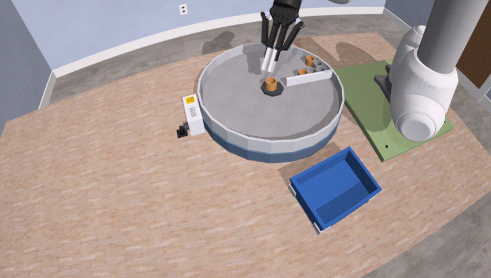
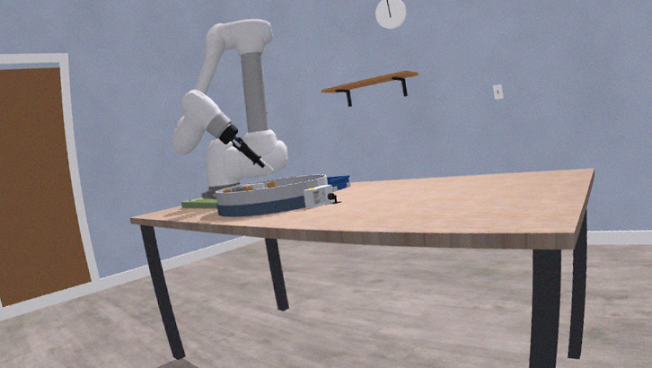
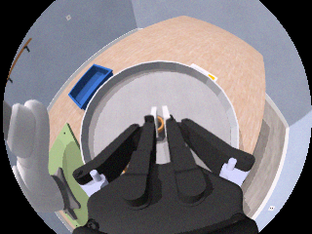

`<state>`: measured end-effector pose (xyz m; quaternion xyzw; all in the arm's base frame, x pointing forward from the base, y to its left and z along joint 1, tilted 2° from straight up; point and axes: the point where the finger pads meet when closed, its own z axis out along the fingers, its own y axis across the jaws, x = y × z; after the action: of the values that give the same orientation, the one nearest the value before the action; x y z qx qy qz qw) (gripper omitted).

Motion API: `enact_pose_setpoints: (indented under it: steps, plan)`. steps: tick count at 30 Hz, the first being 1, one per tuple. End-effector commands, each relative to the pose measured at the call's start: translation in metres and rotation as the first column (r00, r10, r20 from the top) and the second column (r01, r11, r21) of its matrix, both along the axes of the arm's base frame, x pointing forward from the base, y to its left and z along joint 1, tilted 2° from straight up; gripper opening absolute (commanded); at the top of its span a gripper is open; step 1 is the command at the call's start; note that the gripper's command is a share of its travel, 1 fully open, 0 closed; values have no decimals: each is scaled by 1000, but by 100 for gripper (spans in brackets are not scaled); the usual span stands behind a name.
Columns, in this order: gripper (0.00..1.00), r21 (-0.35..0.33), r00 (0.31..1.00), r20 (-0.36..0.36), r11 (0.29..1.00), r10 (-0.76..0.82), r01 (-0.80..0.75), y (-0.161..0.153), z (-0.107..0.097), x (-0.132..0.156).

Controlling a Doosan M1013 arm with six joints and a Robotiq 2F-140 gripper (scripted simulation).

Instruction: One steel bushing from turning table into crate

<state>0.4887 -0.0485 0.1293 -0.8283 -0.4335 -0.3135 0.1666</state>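
Note:
My gripper point(image 1: 267, 70) point(image 2: 271, 169) point(image 3: 160, 113) is shut with only a narrow gap, nothing between its fingertips. It hangs tilted above the turning table point(image 1: 237, 113) point(image 2: 268, 206) point(image 3: 122, 107), behind and above an orange bushing point(image 1: 271, 85) that stands on the dark centre hub. Several grey steel bushings point(image 1: 317, 63) stand close together at the table's back right in the top view, beside two more orange bushings. In the wrist view the arm's gripper body hides that group. The blue crate point(image 1: 330, 184) point(image 2: 339, 182) point(image 3: 90, 87) is empty.
A white bar point(image 1: 308, 79) runs from near the hub to the rim, just in front of the bushing group. The raised rim point(image 1: 272, 146) surrounds the table. A white box point(image 1: 194, 115) stands at its left outside. The green base plate point(image 1: 365, 117) lies right.

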Motion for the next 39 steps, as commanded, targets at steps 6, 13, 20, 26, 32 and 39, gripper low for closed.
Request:
enact_pose_setpoints:
  steps: [6,13,20,26,32,39]
  plan:
    - [7,0,1000,0,1000,0,0,0,0,0]
    - [7,0,1000,0,1000,0,0,0,0,0]
    - [7,0,1000,0,1000,0,0,0,0,0]
    - [6,0,1000,0,1000,-5,5,-1,0,-2]
    - [6,2,995,-2,995,-98,98,-11,-1,-36]
    - [6,3,974,-5,974,-225,225,-26,-2,-84]
